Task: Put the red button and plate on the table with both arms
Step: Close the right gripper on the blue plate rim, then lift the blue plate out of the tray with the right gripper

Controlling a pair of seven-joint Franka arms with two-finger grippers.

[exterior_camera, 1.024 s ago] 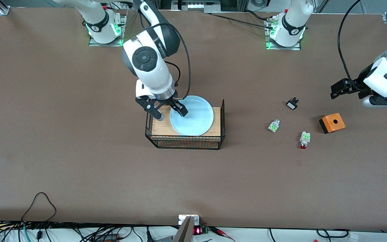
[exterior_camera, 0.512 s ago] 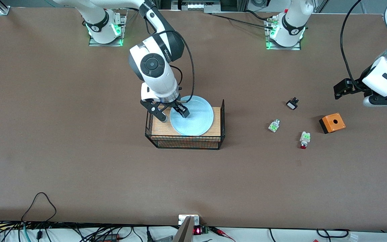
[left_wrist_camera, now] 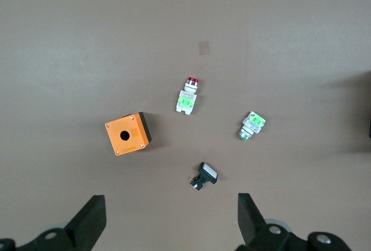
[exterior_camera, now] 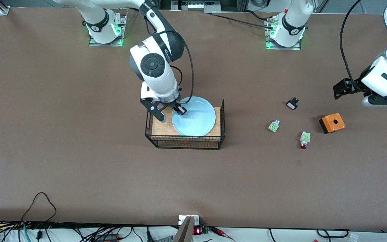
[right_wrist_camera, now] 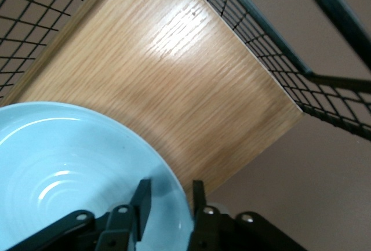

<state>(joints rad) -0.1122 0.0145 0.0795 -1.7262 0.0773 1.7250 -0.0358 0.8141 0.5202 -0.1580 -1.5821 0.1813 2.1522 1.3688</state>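
Observation:
The pale blue plate (exterior_camera: 195, 117) (right_wrist_camera: 69, 164) lies on the wooden top of a black wire basket stand (exterior_camera: 186, 141). My right gripper (exterior_camera: 170, 114) (right_wrist_camera: 169, 199) straddles the plate's rim at the end toward the right arm, one finger inside the plate and one outside, the jaws narrowed but still apart. The red button (exterior_camera: 304, 140) (left_wrist_camera: 188, 97) lies on the brown table (exterior_camera: 79, 151) toward the left arm's end. High over the table beside the small parts hangs my left gripper (exterior_camera: 383, 101) (left_wrist_camera: 168, 228), open and empty.
An orange box (exterior_camera: 332, 122) (left_wrist_camera: 128, 134), a green-white part (exterior_camera: 273, 125) (left_wrist_camera: 251, 126) and a black-and-white part (exterior_camera: 292, 104) (left_wrist_camera: 204, 175) lie around the red button. The stand's wire wall (right_wrist_camera: 278, 59) rises beside the wooden top (right_wrist_camera: 174, 77).
The right gripper came down over the plate's rim and its jaws narrowed around it. The plate shifted slightly toward the left arm's end. The left arm barely moved.

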